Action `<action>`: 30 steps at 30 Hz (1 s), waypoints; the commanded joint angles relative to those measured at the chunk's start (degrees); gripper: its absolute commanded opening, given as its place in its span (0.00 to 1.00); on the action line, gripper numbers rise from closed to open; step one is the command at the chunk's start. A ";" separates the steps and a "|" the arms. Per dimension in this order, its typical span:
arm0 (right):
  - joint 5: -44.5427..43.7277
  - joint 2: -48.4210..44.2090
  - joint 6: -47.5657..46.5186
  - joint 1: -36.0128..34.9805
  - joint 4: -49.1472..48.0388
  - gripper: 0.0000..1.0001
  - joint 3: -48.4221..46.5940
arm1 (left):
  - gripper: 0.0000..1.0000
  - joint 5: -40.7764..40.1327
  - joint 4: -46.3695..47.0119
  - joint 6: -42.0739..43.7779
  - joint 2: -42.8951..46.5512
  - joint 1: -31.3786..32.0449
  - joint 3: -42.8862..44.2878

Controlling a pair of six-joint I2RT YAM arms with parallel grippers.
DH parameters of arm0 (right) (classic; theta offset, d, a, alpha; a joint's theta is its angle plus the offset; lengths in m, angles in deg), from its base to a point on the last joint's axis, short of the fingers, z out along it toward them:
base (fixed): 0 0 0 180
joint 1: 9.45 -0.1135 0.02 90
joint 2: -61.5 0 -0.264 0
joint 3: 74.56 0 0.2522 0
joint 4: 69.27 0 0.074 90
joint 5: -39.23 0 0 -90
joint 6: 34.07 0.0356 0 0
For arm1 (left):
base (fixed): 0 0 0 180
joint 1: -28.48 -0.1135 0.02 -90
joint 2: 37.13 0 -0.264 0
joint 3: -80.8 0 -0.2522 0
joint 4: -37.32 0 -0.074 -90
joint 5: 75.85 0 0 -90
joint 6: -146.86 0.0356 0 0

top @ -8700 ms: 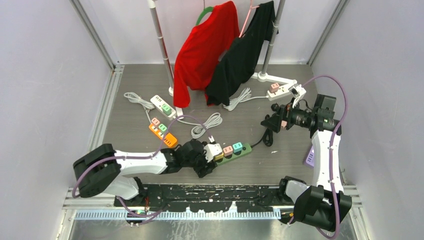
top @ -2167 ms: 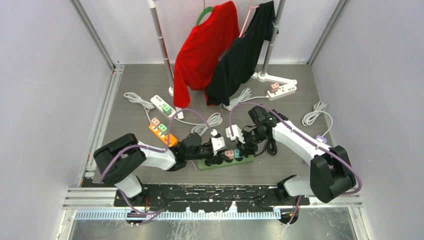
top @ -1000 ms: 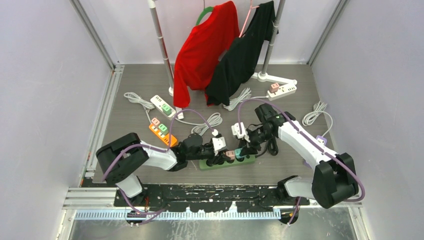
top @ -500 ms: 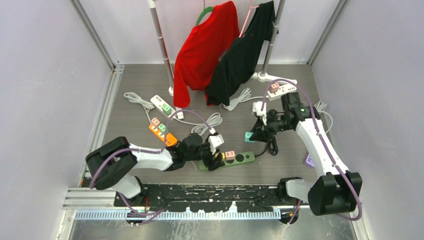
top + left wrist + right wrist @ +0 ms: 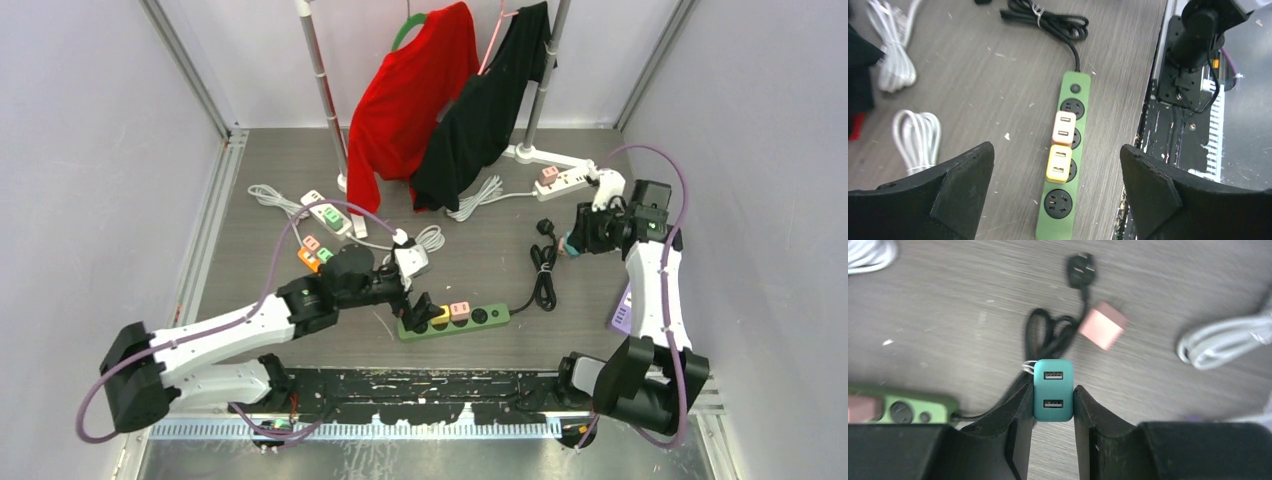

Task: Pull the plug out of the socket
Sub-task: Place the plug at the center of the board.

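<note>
Clamping the teal plug (image 5: 1052, 389), the right gripper (image 5: 1052, 400) hangs far from the socket (image 5: 488, 316).

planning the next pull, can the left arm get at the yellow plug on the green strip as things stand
Probably yes. The left claw hangs open above the yellow plug, a finger on either side, nothing between; the pink plug sits close beside it, though.

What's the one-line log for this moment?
right claw shut on teal plug | left claw open over green strip | pink plug, yellow plug seated
</note>
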 commanded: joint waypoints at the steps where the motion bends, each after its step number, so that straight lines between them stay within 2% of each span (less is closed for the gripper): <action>1: -12.18 4.21 6.12 4.01 -5.47 0.04 0.43 | 0.97 -2.37 -15.47 5.40 5.04 -0.51 7.88; 5: -18.38 8.64 6.90 5.00 -6.90 0.08 0.38 | 0.99 -4.58 -20.52 1.36 5.03 -0.52 12.44; 7: -21.27 10.28 7.08 5.01 -7.98 0.20 0.61 | 0.98 -5.72 -25.92 0.31 4.48 -0.49 16.98; 11: -25.80 12.17 6.80 5.07 -9.43 0.32 1.06 | 0.98 -7.70 -39.64 3.04 4.57 -0.52 24.59; 15: -27.95 13.97 6.80 5.12 -9.20 0.42 0.80 | 0.98 -13.10 -38.60 5.20 8.80 -0.50 19.55; 18: -28.84 14.78 6.80 5.24 -9.00 0.49 0.57 | 0.98 -12.89 -40.92 5.25 10.38 -0.48 18.92; 23: -29.56 15.70 7.04 5.27 -8.11 0.56 -0.17 | 0.98 -17.58 -43.30 7.97 13.30 -0.66 17.44; 28: -28.93 13.66 7.24 5.29 -6.97 0.62 -1.12 | 0.97 -13.09 -42.43 8.22 14.59 -4.13 14.43; 30: -25.75 11.68 6.72 5.29 -6.03 0.64 -1.25 | 0.97 -10.02 -42.52 7.84 14.17 -6.41 13.73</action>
